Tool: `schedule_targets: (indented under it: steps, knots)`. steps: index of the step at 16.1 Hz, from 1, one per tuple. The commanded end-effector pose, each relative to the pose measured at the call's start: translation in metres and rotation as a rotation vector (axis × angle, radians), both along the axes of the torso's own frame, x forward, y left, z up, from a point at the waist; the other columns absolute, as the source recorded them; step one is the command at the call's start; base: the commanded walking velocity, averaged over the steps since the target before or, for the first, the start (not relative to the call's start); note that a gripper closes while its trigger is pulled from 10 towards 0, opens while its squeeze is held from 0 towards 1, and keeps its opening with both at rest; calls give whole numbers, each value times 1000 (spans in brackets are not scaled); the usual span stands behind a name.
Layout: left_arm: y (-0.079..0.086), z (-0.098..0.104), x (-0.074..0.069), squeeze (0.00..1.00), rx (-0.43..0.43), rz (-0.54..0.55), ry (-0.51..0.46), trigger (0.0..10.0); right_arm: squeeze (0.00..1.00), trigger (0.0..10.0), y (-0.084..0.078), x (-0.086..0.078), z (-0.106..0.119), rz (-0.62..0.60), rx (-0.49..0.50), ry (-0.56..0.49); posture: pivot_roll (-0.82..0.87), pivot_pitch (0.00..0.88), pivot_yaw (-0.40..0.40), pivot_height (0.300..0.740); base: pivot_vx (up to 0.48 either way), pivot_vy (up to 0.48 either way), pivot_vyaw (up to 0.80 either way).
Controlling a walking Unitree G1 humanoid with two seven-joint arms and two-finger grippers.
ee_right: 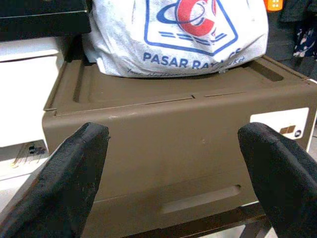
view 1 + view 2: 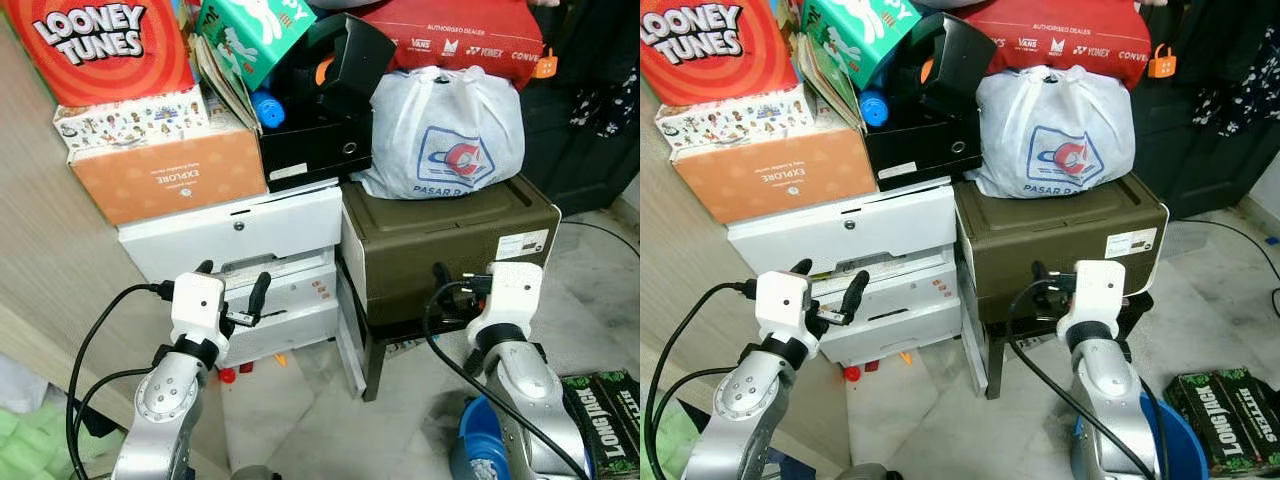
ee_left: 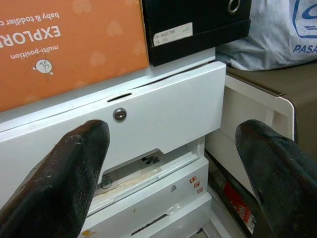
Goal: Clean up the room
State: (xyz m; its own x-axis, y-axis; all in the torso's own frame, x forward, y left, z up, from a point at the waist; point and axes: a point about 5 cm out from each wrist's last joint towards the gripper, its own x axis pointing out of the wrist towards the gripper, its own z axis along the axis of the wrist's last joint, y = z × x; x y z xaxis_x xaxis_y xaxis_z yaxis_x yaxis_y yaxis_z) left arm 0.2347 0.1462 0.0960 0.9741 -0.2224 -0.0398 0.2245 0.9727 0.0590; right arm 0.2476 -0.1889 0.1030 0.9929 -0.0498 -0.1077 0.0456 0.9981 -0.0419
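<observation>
So my left gripper [image 2: 233, 285] sits spread wide with nothing in it, right in front of the white drawer unit [image 2: 250, 225]; my right gripper [image 1: 173, 173] is equally wide and empty, facing the brown drawer box [image 2: 450, 235]. The white plastic bag [image 2: 440, 130] sits on top of that box.

Lighting is even, diffuse and bright, with no glare. Head views are sharp throughout. Shadow collects beneath the brown plastic drawer cabinet [image 2: 447, 247] and in the dark doorway behind it. In both wrist views the near black fingertips [image 3: 59, 178] are blurred; the background is focused.
</observation>
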Motion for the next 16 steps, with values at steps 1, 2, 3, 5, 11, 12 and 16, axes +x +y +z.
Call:
schedule_targets:
  steps: [1,2,3,5,11,12,16]
  knots:
    - [3,2,1,0,20,11,-4,10000,0,10000,2,1,-1,8,-1,4,-65,0,45,740,0,-251,0]
    - [3,2,1,0,20,10,-3,10000,0,10000,2,1,-1,8,0,5,-65,0,45,740,0,-274,0]
    - [3,2,1,0,19,9,-2,10000,0,10000,2,1,-1,10,0,6,-64,0,46,740,0,-277,0]
    - [3,2,1,0,20,6,-2,10000,0,10000,3,1,-2,11,0,7,-63,0,46,740,0,-276,0]
    - [2,3,3,0,14,13,-10,10000,0,10000,5,2,-2,20,-12,6,-61,0,44,740,0,-46,667]
    - [2,3,3,0,14,13,-10,10000,0,10000,5,2,-2,20,-12,7,-61,0,44,740,0,0,800]
    - [3,4,5,0,18,13,-15,10000,0,10000,6,5,-3,24,-14,5,-56,0,43,740,0,0,800]
